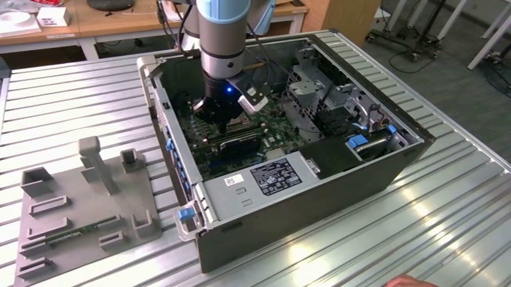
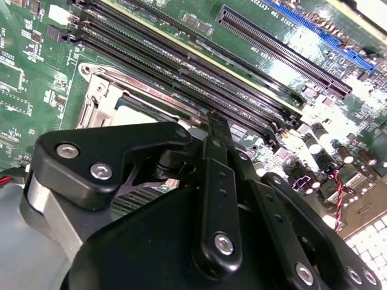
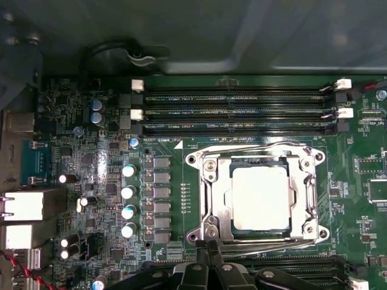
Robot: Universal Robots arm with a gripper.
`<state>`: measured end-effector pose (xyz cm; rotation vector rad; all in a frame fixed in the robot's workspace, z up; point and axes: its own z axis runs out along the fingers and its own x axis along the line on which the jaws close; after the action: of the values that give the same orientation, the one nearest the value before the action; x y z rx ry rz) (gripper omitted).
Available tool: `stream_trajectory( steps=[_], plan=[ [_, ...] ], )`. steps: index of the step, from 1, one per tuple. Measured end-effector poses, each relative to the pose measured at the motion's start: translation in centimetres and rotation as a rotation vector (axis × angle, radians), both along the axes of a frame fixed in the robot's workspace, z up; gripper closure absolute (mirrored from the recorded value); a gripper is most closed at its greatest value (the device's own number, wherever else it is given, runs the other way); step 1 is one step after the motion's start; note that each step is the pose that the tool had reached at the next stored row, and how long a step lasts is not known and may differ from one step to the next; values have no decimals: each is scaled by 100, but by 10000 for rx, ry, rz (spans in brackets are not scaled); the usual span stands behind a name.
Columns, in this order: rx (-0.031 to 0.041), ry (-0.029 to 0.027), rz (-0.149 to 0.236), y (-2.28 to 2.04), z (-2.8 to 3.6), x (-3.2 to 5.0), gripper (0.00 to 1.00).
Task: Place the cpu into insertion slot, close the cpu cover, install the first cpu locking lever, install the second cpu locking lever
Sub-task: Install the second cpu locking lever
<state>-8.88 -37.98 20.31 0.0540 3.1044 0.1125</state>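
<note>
Currently the cpu is sitting in its socket under the closed cpu cover; the gripper, fingers together, is pressing at the locking lever; latching requires controlled downward pressure

Grey cylindrical arm with pale blue joint cap, blue indicator light; black gripper linkage plates fastened by silver hex-socket screws.
</note>
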Motion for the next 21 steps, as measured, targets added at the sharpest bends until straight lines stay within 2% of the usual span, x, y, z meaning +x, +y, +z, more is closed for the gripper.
stream_trajectory(
  steps=[21],
  plan=[
    [14,0,0,4,-28,-2,89]
  ],
)
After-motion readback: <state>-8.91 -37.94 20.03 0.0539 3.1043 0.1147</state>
